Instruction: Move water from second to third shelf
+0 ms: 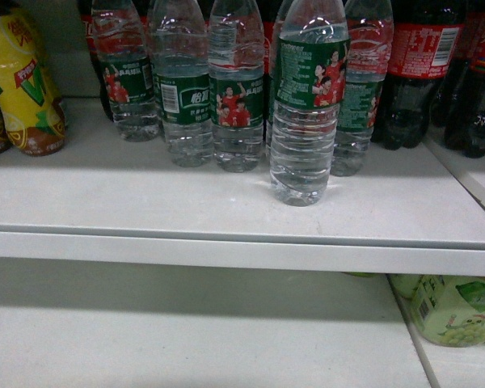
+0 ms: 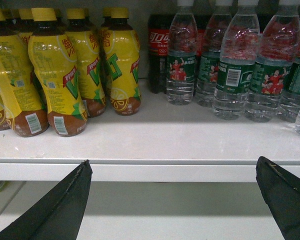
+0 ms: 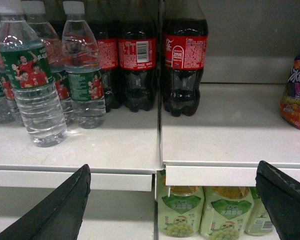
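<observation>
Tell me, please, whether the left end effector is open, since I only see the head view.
Observer: Yes, the left end effector is open and empty, facing the white shelf edge.
Operator: And the right one?
Observer: The right end effector is open too, empty.
Operator: Is the front bottle capped?
Observer: Yes, the clear ribbed plastic water bottle with the green label wears a white cap.

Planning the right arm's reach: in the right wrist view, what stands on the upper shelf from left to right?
Front water bottle → second water bottle → cola bottles → lone cola bottle → purple-and-orange bottle at the edge.
</observation>
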`<state>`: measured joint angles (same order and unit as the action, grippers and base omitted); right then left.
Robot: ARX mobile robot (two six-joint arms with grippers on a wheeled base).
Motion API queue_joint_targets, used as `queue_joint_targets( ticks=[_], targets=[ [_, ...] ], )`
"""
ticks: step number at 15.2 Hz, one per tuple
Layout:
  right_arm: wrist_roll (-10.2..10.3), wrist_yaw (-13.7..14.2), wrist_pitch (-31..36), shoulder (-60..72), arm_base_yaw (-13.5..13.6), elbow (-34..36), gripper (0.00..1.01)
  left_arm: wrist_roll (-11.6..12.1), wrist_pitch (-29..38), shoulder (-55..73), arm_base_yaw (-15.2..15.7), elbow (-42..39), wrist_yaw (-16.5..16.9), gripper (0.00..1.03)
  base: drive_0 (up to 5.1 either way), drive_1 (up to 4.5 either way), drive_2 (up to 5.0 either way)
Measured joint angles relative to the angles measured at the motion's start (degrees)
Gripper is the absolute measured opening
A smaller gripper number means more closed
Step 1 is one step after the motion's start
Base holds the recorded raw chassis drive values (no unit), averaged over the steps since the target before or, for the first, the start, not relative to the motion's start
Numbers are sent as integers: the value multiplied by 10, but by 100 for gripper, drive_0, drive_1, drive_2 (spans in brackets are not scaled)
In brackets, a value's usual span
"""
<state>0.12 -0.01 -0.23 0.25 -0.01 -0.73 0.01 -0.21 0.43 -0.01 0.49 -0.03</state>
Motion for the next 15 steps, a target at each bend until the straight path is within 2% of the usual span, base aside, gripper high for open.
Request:
queue_joint_targets(
  ticks=[15],
  targets=[
    [0,0,0,0,0,0,98,0,0,0,0,0,0,98,0,0,0]
  ],
)
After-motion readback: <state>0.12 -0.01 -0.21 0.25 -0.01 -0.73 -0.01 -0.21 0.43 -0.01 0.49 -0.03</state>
